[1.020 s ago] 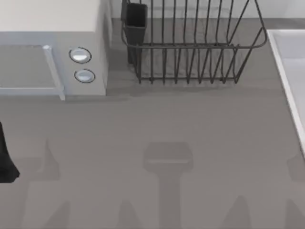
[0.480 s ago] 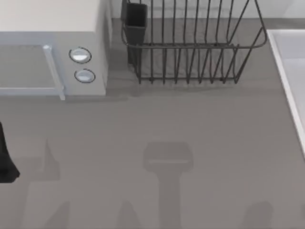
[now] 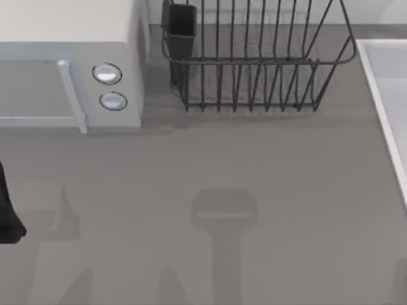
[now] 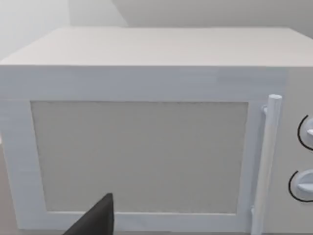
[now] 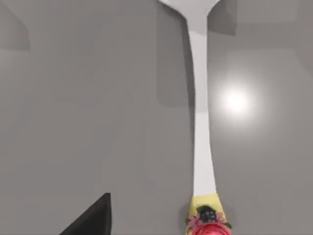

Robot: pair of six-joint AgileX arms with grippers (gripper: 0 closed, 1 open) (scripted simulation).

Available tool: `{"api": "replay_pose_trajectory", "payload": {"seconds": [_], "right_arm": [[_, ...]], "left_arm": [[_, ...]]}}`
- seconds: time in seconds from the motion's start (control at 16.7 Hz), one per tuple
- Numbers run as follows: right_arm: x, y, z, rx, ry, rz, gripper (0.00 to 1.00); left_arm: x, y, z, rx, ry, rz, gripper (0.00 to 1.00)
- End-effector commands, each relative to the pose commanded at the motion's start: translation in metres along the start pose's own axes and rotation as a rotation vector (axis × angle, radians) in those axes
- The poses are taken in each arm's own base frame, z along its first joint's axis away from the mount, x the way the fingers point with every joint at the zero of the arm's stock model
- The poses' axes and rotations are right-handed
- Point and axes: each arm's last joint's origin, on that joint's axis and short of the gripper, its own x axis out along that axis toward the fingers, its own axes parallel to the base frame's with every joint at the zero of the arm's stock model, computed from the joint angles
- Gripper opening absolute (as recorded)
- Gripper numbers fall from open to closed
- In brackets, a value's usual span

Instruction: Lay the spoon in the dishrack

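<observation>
While the spoon (image 5: pixel 201 122) lies flat on the grey surface (image 5: pixel 88 107) under the right wrist camera:
spoon handle: white, floral end
dishrack (image 3: pixel 254 60): far side, empty, cutlery cup (image 3: pixel 181 25) at its left
microwave (image 3: pixel 70 63): left of rack
left arm (image 3: pixel 7 210): parked, left edge
fingers: can't tell, either arm

1. The table (image 3: pixel 267 178) lies bare across its middle — open passage.
2. At the back, the microwave (image 3: pixel 70 63) blocks the left; the dishrack (image 3: pixel 254 63) stands just beside it.
</observation>
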Motion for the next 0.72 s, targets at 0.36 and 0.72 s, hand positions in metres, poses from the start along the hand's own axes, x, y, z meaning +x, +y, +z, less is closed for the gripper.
{"api": "replay_pose_trajectory", "payload": {"seconds": [0.36, 0.72], "right_arm": [[0.005, -0.016, -0.018, -0.113, -0.026, 0.104, 1.00], [0.009, -0.016, -0.017, -0.115, -0.027, 0.105, 1.00]], "left_arm": [[0.000, 0.000, 0.000, 0.000, 0.000, 0.000, 1.00], [0.000, 0.000, 0.000, 0.000, 0.000, 0.000, 1.00]]}}
